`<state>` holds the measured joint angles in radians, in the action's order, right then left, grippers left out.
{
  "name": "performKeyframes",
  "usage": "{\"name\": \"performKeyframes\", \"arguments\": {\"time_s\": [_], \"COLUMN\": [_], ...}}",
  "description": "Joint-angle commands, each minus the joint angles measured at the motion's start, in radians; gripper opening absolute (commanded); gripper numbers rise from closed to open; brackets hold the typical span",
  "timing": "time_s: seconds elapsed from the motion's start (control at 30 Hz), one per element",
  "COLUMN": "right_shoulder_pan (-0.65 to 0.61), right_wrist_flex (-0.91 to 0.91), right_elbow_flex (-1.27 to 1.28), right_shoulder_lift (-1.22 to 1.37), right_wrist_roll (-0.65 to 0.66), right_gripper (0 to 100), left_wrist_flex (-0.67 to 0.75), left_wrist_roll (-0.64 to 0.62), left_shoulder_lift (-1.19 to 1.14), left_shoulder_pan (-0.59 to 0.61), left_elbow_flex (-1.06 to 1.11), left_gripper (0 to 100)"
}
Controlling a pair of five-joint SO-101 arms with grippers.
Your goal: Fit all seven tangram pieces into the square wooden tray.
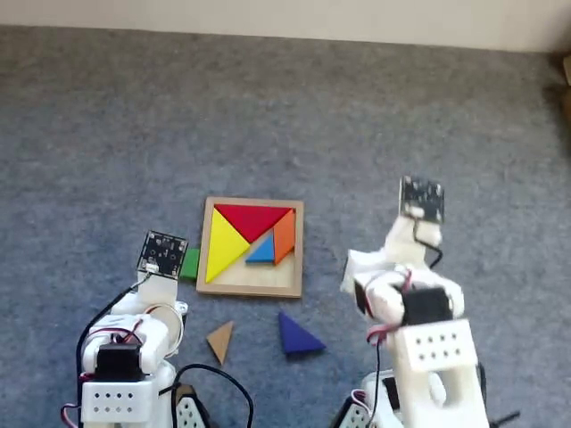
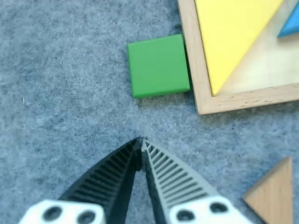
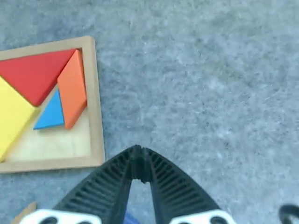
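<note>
- Left tool point(image 2: 141, 143): closed, empty, over the table point(image 2: 56, 93), with its tips pointing toward the green square point(image 2: 159, 65).
- Green square: lies flat, one edge against the outer rim of the tray point(image 2: 201, 95).
- Right tool point(image 3: 140, 154): closed, empty, just outside the tray's opposite rim.
- Orange parallelogram point(image 3: 72, 88): in the tray, long axis parallel to that rim.

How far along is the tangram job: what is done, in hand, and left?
Done: four pieces lie in the tray: red triangle, yellow triangle, light blue triangle, orange piece. In hand: nothing; left gripper and right gripper are shut, empty. Left: the green square beside the tray, the tan triangle and dark blue triangle on the carpet.
</note>
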<state>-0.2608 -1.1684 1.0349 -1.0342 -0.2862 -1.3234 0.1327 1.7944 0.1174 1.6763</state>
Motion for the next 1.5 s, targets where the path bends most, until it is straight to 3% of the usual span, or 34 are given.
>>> {"name": "performKeyframes", "arguments": {"time_s": [0.0,0.4,0.5,0.87,1.47], "right_shoulder_pan": [0.024,0.056,0.058,0.061,0.062], "right_wrist_flex": [0.088,0.091,0.088,0.088,0.088], "right_elbow_flex": [0.166,0.516,0.596,0.753,0.757], "right_shoulder_lift": [-0.213,-0.704,-0.803,-0.802,-0.802], "right_wrist_roll": [0.012,0.014,0.072,0.104,0.104], "right_gripper": [0.9,0.9,0.9,0.9,0.9], "left_wrist_flex": [-0.005,-0.005,-0.005,-0.005,-0.006], "left_wrist_roll": [0.002,0.002,0.002,0.002,0.002], "left_shoulder_lift": [0.036,0.036,0.036,0.036,0.036], "left_shoulder_pan": [0.008,0.008,0.008,0.008,-0.024], "left_elbow_flex": [0.021,0.021,0.021,0.021,0.019], "left_gripper": [1,1,1,1,1]}}
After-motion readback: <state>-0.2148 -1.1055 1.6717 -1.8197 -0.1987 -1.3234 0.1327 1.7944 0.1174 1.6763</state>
